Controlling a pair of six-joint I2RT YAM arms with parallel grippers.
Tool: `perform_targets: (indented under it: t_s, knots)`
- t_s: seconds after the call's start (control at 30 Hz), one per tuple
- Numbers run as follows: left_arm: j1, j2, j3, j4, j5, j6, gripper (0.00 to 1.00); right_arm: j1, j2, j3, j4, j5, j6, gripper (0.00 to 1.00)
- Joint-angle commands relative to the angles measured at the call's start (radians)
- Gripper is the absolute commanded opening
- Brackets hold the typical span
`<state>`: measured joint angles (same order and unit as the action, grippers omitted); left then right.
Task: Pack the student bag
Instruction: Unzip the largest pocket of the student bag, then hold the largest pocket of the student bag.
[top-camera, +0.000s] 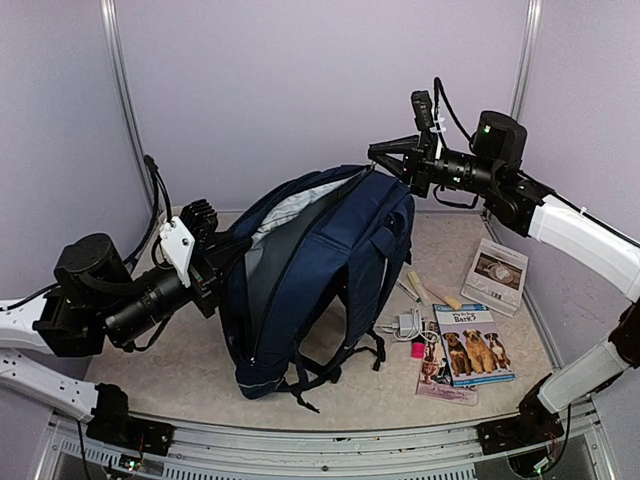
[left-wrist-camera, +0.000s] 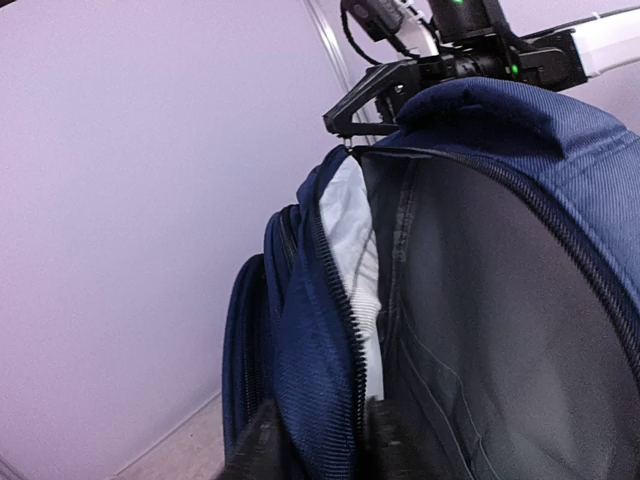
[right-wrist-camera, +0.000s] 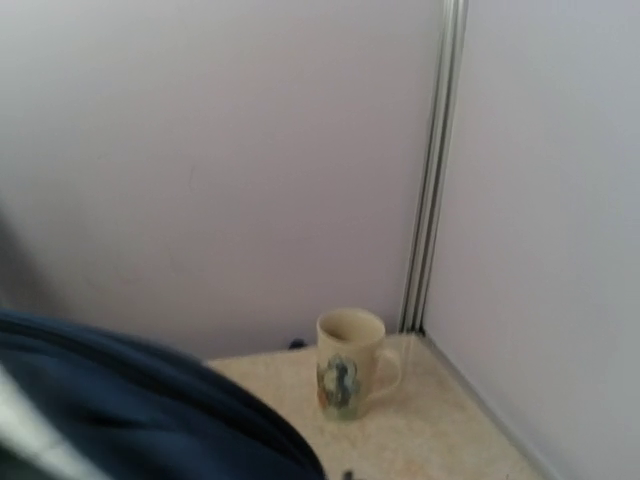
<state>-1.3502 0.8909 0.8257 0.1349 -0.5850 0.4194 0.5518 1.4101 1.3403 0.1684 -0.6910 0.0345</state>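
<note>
The student bag (top-camera: 320, 270) is a navy-blue backpack standing upright mid-table, its main zip open and its light grey lining (top-camera: 290, 210) showing. My left gripper (top-camera: 222, 262) is partly open around the edge of the bag's front panel. In the left wrist view (left-wrist-camera: 320, 440) a fold of blue fabric and zip teeth sits between the two blurred fingers (left-wrist-camera: 260, 445). My right gripper (top-camera: 378, 154) is at the bag's top by the zip end, with its fingertips together. It also shows in the left wrist view (left-wrist-camera: 335, 125). The right wrist view shows mostly wall, the mug on the table and some blue bag fabric (right-wrist-camera: 140, 400), no fingers.
To the right of the bag lie a dog book (top-camera: 472, 345), a white book (top-camera: 496, 272), a thin booklet (top-camera: 445, 385), a charger with cable (top-camera: 407, 325), a small pink item (top-camera: 418, 350) and wooden sticks (top-camera: 415, 285). A cream mug (right-wrist-camera: 350, 365) stands in the back corner.
</note>
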Motion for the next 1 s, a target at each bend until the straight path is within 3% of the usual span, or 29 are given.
perform_targets:
  t_s: [0.0, 0.07, 0.13, 0.27, 0.47, 0.63, 0.8, 0.83, 0.9, 0.93, 0.97]
  knots:
    - [-0.008, -0.026, 0.067, -0.027, -0.098, -0.08, 0.59, 0.094, -0.027, 0.111, 0.081, 0.118, -0.055, 0.0]
    - [-0.008, -0.024, 0.105, -0.029, -0.013, -0.117, 0.67, 0.158, -0.031, 0.133, 0.079, 0.139, -0.073, 0.0]
    - [-0.008, 0.017, 0.175, -0.057, 0.029, -0.139, 0.7, 0.219, -0.027, 0.159, 0.068, 0.177, -0.111, 0.0]
    - [-0.008, 0.16, 0.275, -0.195, 0.01, -0.11, 0.82, 0.305, -0.012, 0.192, 0.057, 0.223, -0.158, 0.0]
    - [-0.006, 0.163, 0.332, -0.185, 0.031, -0.083, 0.74, 0.346, 0.005, 0.238, 0.008, 0.187, -0.186, 0.0]
    - [0.069, 0.178, 0.392, -0.294, 0.1, -0.121, 0.85, 0.363, 0.006, 0.249, 0.016, 0.157, -0.184, 0.0]
    - [0.151, 0.226, 0.39, -0.341, 0.201, -0.187, 0.85, 0.37, 0.025, 0.262, 0.003, 0.159, -0.188, 0.0]
    - [0.168, 0.235, 0.389, -0.341, 0.193, -0.183, 0.83, 0.369, 0.027, 0.265, 0.0, 0.158, -0.187, 0.0]
    - [0.201, 0.244, 0.393, -0.334, 0.201, -0.176, 0.67, 0.37, 0.026, 0.265, 0.0, 0.155, -0.183, 0.0]
    - [0.213, 0.247, 0.398, -0.325, 0.213, -0.172, 0.55, 0.369, 0.022, 0.264, 0.001, 0.155, -0.18, 0.0]
    - [0.219, 0.247, 0.402, -0.317, 0.226, -0.167, 0.35, 0.369, 0.017, 0.262, 0.002, 0.158, -0.18, 0.0]
